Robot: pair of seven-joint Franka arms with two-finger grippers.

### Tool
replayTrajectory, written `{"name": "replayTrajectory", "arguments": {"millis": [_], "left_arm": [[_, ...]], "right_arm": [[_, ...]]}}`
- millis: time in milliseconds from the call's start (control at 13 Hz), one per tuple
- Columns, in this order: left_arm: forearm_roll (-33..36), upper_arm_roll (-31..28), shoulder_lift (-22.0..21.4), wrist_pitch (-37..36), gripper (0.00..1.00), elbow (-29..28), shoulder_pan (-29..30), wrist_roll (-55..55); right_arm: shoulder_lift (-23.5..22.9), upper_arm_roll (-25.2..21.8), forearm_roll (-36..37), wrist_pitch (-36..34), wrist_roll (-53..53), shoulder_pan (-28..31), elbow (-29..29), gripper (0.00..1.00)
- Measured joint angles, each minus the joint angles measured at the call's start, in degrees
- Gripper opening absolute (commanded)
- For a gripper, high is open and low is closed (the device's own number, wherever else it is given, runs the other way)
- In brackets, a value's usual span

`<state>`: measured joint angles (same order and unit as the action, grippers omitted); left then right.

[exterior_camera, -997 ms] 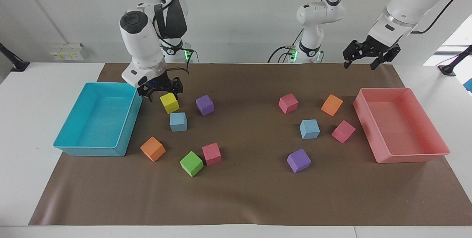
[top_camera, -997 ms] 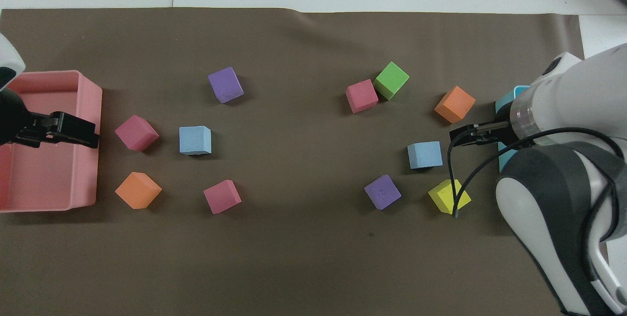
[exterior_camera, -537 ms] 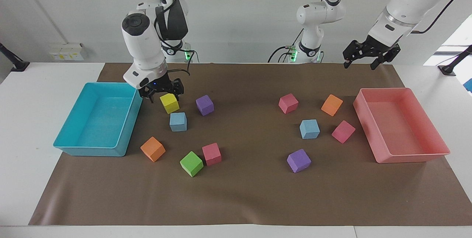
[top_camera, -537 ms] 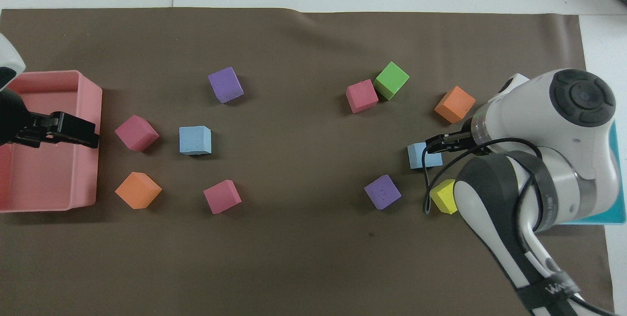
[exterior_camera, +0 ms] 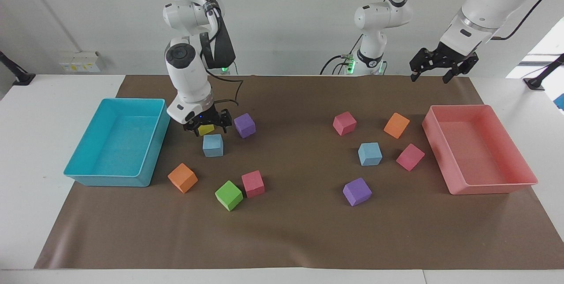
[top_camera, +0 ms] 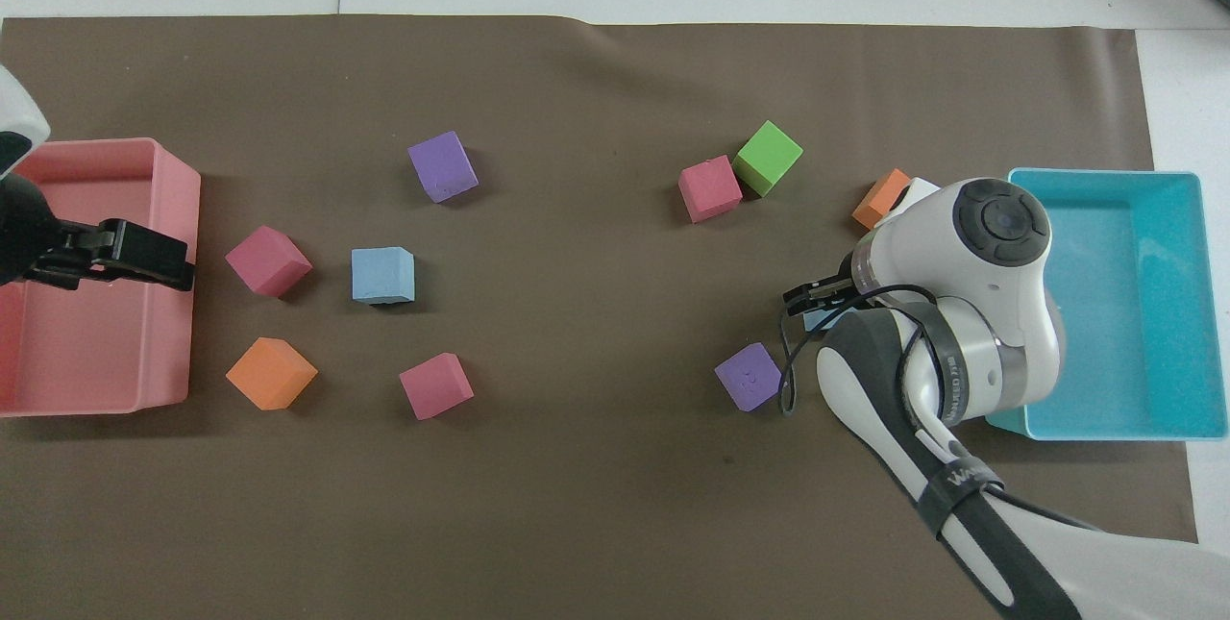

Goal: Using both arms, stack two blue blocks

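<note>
Blue blocks lie well apart, unstacked; my right gripper, fingers spread, hovers above one, holding nothing, while my left gripper, also spread, waits over the mat's edge.

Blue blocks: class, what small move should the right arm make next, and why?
Probably lower the right gripper onto the blue block beneath it. It hangs just above that block and beside the yellow block, holding nothing. The left gripper waits above the pink tray.
</note>
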<state>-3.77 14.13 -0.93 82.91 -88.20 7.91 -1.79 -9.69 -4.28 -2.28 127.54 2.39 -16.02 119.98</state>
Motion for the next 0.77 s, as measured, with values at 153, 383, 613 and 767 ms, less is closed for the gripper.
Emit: {"name": "replayTrajectory", "arguments": {"millis": [153,383,613,767], "left_arm": [[0.0,0.1,0.0,0.0,1.0,0.0,0.0,0.0],[0.0,0.6,0.0,0.0,1.0,0.0,-0.1,0.0],[0.0,1.1,0.0,0.0,1.0,0.0,-0.1,0.0],[0.0,1.2,0.0,0.0,1.0,0.0,-0.1,0.0]], "right_arm": [[-0.2,0.0,0.0,1.9,0.6,0.1,1.8,1.0],[-0.5,0.0,0.0,3.0,0.6,0.4,3.4,1.0],[-0.9,-0.1,-0.1,3.0,0.5,1.5,3.6,1.0],[-1.0,-0.1,-0.4,3.0,0.2,2.2,3.6,1.0]]}}
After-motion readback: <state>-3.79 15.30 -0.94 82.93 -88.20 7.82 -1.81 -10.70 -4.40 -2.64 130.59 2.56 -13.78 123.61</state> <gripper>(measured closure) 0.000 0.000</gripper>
